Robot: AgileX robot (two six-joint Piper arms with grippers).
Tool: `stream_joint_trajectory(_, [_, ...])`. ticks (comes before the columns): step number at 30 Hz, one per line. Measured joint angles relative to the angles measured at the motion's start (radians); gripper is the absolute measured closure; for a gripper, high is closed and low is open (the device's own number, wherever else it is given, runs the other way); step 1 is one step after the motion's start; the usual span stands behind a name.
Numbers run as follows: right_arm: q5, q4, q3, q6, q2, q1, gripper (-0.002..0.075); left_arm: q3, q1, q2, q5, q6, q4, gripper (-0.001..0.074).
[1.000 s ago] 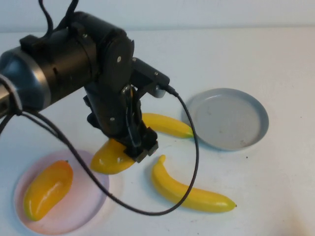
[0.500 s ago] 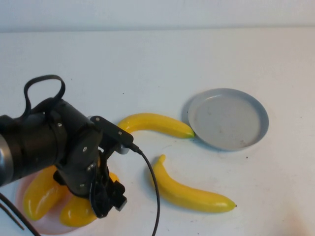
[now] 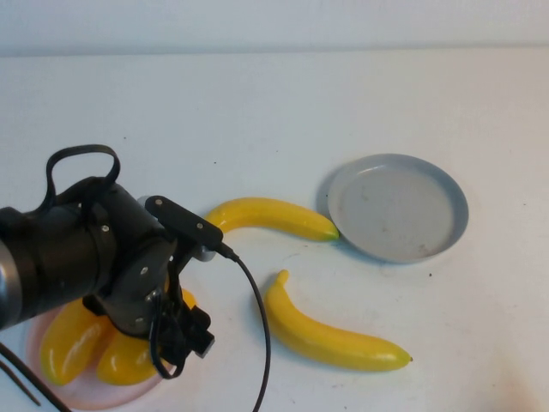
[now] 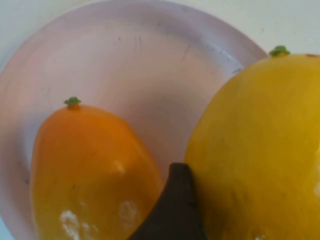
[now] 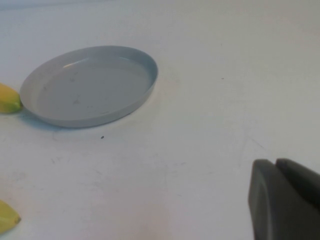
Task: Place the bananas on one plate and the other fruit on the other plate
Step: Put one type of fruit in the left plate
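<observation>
My left gripper (image 3: 176,330) hangs low over the near left corner of the table (image 3: 283,103), above the pink plate (image 3: 51,390). Its jaws stand wide, and in the left wrist view one dark finger (image 4: 172,210) shows between the two mangoes. The yellower mango (image 4: 255,150) lies against this finger and fills the space of my jaws; I cannot tell if I truly grip it or if it only rests on the plate between them. The more orange mango (image 4: 90,170) lies just beside my finger on its other side, fully on the pink plate. In the high view both mangoes lie side by side under my left arm. To the right of my left gripper, both bananas lie on the bare table: the farther banana (image 3: 270,215) touches with its tip the rim of the grey plate (image 3: 399,206), and the nearer banana (image 3: 330,335) lies apart from both plates. The grey plate holds nothing. My right gripper (image 5: 285,200) is closed and holds nothing; it stays low over the table, with the grey plate well ahead of it.
</observation>
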Motion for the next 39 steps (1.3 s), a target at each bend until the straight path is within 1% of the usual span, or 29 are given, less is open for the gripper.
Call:
stream_joint_trajectory(5, [0.0, 0.0, 0.0, 0.0, 0.0, 0.0, 0.0743, 0.0, 0.0, 0.0, 0.013, -0.039, 0.024, 0.0155])
stream_joint_trajectory(22, [0.0, 0.0, 0.0, 0.0, 0.0, 0.0, 0.0743, 0.0, 0.0, 0.0, 0.04, -0.097, 0.028, 0.0153])
stream_joint_trajectory(25, [0.0, 0.0, 0.0, 0.0, 0.0, 0.0, 0.0743, 0.0, 0.0, 0.0, 0.04, -0.099, 0.028, 0.0135])
stream_joint_trajectory(30, [0.0, 0.0, 0.0, 0.0, 0.0, 0.0, 0.0743, 0.0, 0.0, 0.0, 0.027, -0.137, 0.028, 0.0073])
stream_joint_trajectory(33, [0.0, 0.0, 0.0, 0.0, 0.0, 0.0, 0.0743, 0.0, 0.0, 0.0, 0.023, -0.18, 0.028, 0.007])
stream_joint_trajectory(39, [0.0, 0.0, 0.0, 0.0, 0.0, 0.0, 0.0743, 0.0, 0.0, 0.0, 0.021, -0.196, 0.032, 0.0072])
